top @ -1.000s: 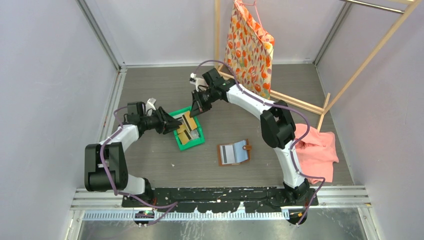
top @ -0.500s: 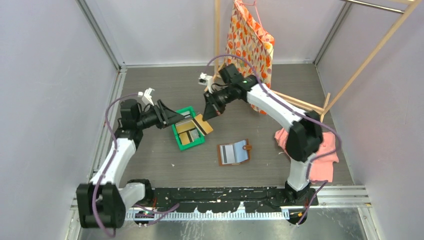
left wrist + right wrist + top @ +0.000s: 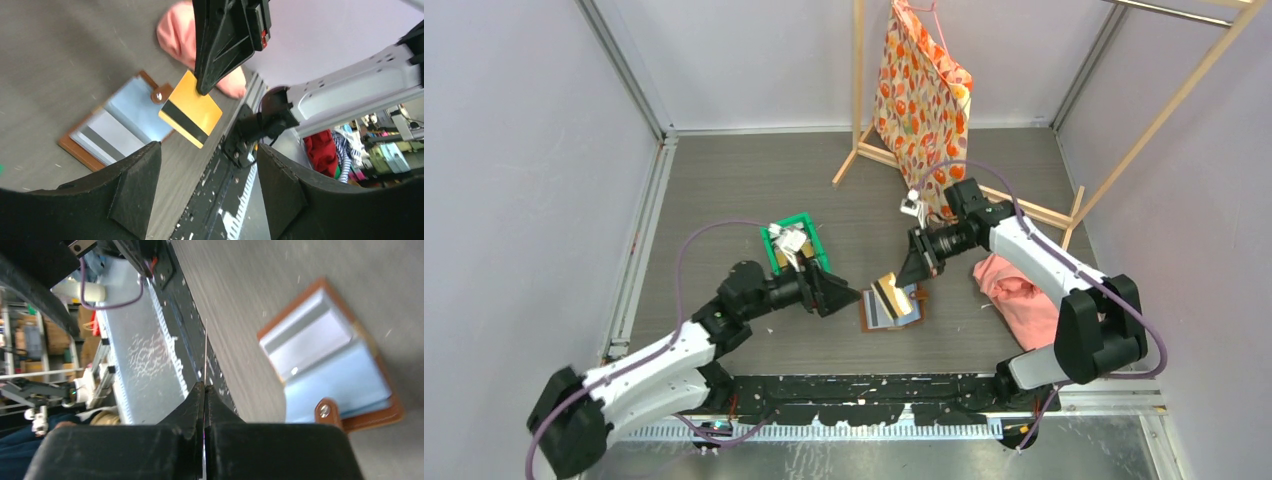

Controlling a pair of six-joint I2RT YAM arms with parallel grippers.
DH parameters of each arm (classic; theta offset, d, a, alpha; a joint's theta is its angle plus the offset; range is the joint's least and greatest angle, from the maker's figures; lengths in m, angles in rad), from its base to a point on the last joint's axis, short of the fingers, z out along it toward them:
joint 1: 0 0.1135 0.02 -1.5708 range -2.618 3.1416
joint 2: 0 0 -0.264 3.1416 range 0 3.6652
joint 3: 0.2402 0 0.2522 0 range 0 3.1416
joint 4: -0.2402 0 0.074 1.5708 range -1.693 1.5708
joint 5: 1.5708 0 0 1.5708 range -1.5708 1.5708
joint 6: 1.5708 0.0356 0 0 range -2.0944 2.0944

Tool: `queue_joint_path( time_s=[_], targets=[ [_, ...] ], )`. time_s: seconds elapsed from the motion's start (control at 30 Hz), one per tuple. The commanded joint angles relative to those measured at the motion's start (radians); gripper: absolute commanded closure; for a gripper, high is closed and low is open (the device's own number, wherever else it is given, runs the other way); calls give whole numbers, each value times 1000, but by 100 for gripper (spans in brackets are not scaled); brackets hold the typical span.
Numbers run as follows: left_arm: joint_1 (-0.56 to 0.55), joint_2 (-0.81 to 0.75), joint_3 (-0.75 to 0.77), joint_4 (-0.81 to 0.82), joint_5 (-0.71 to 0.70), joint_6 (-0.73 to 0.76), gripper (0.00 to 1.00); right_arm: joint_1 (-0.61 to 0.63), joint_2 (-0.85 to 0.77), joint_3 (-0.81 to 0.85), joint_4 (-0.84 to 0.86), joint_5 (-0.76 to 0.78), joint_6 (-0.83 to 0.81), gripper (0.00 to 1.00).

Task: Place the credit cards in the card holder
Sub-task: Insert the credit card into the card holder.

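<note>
A gold credit card with a black stripe hangs tilted just above the open card holder, a brown wallet with light-blue lining lying flat. My right gripper is shut on the card's top corner. In the left wrist view the card hangs from the right gripper over the card holder. The right wrist view shows the card edge-on above the card holder. My left gripper is open and empty, just left of the holder, pointing at it.
A green bin with more cards stands behind my left wrist. A pink cloth lies right of the holder. A wooden rack with a floral bag stands at the back. The arms' base rail runs along the near edge.
Both arms have moved from the green bin to the card holder. The right gripper carried the gold card there. The left gripper's jaws have spread wider.
</note>
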Motion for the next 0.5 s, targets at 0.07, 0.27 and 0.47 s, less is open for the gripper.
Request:
queue_joint_path(
  time_s=[0.07,0.27,0.47],
  targets=[
    [-243,281,39,141,-331,-108,31,0,-96,-183,166,110,218,99],
    [-277,504,123,91,-373,-225,49,-10,-144,-327,325,231,366,99],
    [-280,620,185,16,-405,-287,68,-23,-27,-319,337,301,378,99]
  ],
)
